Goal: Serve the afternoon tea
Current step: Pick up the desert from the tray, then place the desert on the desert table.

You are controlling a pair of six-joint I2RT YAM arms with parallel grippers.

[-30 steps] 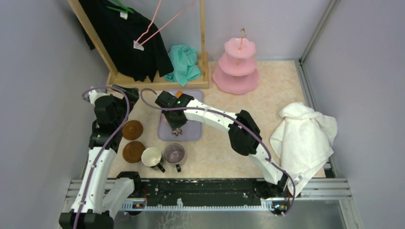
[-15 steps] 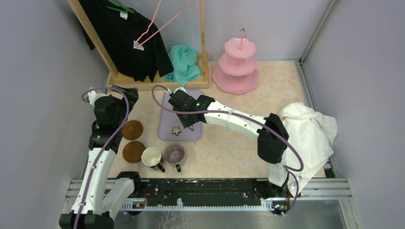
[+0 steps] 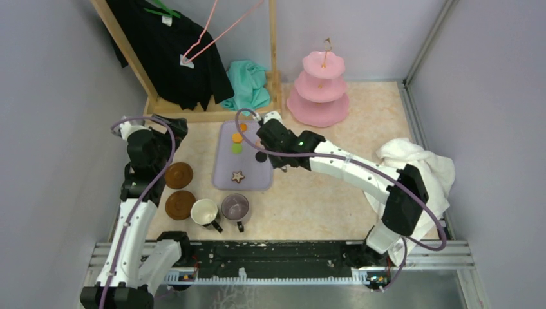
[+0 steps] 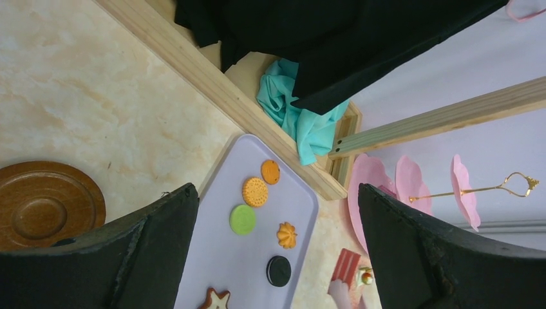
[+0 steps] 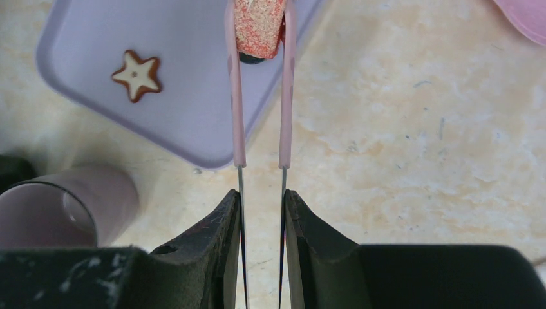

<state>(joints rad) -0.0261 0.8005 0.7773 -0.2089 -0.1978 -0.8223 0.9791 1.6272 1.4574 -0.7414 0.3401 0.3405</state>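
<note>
Pink three-tier stand [image 3: 319, 90] at the table's far edge; lilac tray [image 3: 223, 179] mid-table; left gripper [image 4: 277, 219] spread wide to the left of it; right gripper [image 5: 261, 201] pressed onto pink tongs [image 5: 236, 96], these pinching a speckled red-orange sweet [image 5: 259, 29], top cut off by the frame, masking most of a black round [image 5: 250, 59]; star cookie [image 5: 135, 75] on the tray.

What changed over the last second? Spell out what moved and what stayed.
The right tool, shut on the pink tongs, swung from above the star cookie to the far right edge of the tray, toward the pink stand. Its elbow swept out over the white towel. The tongs pinch a reddish sweet; the earlier pictures do not show when it was taken. The left tool, mugs and coasters stayed put.
</note>
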